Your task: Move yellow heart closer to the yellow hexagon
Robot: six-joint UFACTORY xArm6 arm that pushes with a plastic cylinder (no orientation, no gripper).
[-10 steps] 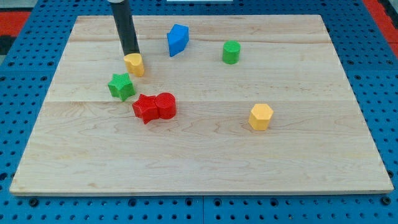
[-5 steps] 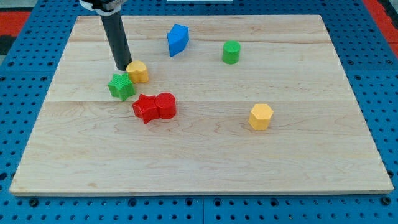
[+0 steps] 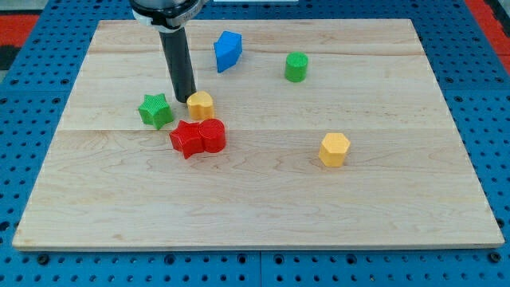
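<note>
My tip (image 3: 186,99) sits on the wooden worktop (image 3: 263,199) in its far left part, touching the left, far side of the yellow heart (image 3: 201,105). The dark rod rises straight up from there and meets the grey and black arm end near the top of the view. This arm has no jaws, so there is nothing released or clenched to report; the rod simply rests against the block.

The yellow heart lies left of the worktop's middle. Just near of it, almost touching, are two red blocks pressed side by side: a red star-like block (image 3: 187,139) on the left and a rounder red block (image 3: 213,135) on the right. Their exact shapes are hard to make out. The green star (image 3: 155,110) stands to the left of my tip, near it but apart, with bare wood between them.

The yellow hexagon (image 3: 335,149) lies well apart from the heart, over to the right and a little nearer to the view's bottom. Open wood lies between the two yellow blocks, and the red pair sits left of that stretch.

Toward the far edge, a blue block (image 3: 228,50) with an angular shape stands to the right of the rod. Farther right is a green cylinder (image 3: 296,66), alone. The worktop rests on a blue pegboard (image 3: 24,96) with rows of holes.
</note>
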